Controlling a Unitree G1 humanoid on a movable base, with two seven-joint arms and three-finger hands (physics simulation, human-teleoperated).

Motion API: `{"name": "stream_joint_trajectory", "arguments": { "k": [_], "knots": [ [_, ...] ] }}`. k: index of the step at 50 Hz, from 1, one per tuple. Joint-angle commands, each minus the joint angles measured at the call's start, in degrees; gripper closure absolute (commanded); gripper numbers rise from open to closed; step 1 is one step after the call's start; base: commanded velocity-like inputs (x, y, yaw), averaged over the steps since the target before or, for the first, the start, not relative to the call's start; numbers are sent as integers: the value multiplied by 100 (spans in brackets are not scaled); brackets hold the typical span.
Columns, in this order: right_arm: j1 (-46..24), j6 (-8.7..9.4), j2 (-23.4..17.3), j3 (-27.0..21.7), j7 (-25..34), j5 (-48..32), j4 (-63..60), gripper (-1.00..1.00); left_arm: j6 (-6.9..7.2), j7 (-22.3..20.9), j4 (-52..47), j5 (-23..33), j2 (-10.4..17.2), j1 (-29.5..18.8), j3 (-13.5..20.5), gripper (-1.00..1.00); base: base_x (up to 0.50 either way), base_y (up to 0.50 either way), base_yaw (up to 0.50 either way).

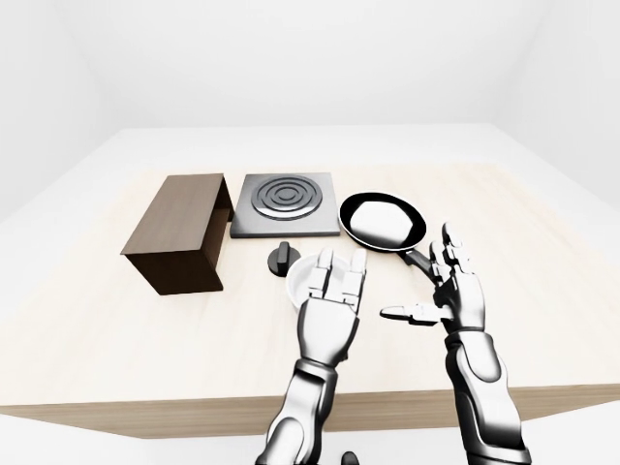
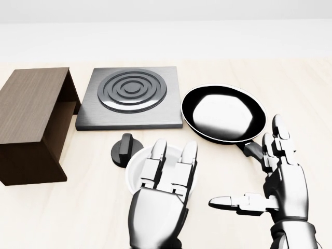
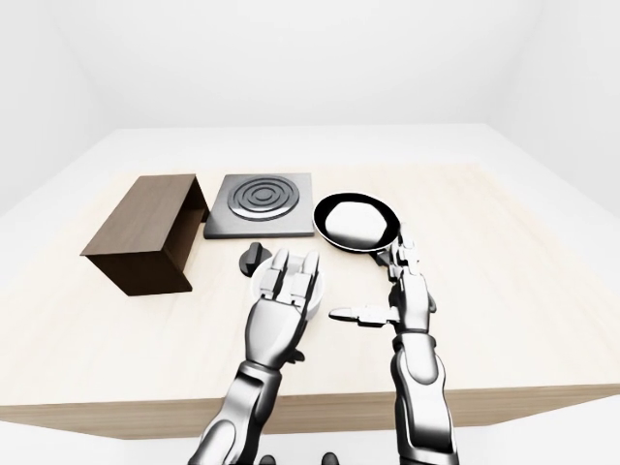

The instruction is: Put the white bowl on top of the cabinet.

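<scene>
White bowl (image 2: 134,174) lies under the open left hand (image 2: 163,179).

One pale wooden tabletop (image 2: 290,78) out there, and on it: one dark brown wooden open-sided cabinet (image 2: 31,122), one square grey metal hob plate with concentric rings (image 2: 130,97), one black round frying pan with a glossy inside (image 2: 223,112), one small black round knob (image 2: 125,149), and one white round bowl (image 2: 134,171). Two silver three-fingered robot hands in shot: the left hand (image 2: 162,199) and the right hand (image 2: 275,181).
</scene>
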Motion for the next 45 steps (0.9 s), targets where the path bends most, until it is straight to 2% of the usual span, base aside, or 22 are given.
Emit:
{"name": "stream_joint_trajectory", "arguments": {
  "k": [1, 10, 24, 31, 32, 45],
  "knots": [
    [0, 0, 1, 2, -1, 0, -4, -100, 0, -344, 204, 208, -57, -216, 304, -100, 0, 0, 0],
    [8, 0, 3, 4, 1, 0, -18, -100, 0, -584, 391, 288, -102, -455, 600, -100, 0, 0, 0],
    [17, -61, 12, 39, -3, -31, 44, -100, 0, -554, 960, 280, -117, -656, 866, -100, 0, 0, 0],
    [2, -58, 12, 51, -12, -41, 63, -100, 0, -405, 1587, 161, -127, -961, 1129, -100, 0, 0, 0],
    [26, -114, 29, 108, -17, -100, 102, -100, 0, -205, 2751, -110, -136, -1556, 1508, -100, 0, 0, 0],
    [17, -127, 27, 115, -21, -101, 127, -100, 0, -17, 3078, -317, -109, -1728, 1539, -100, 0, 0, 0]
  ]
}}
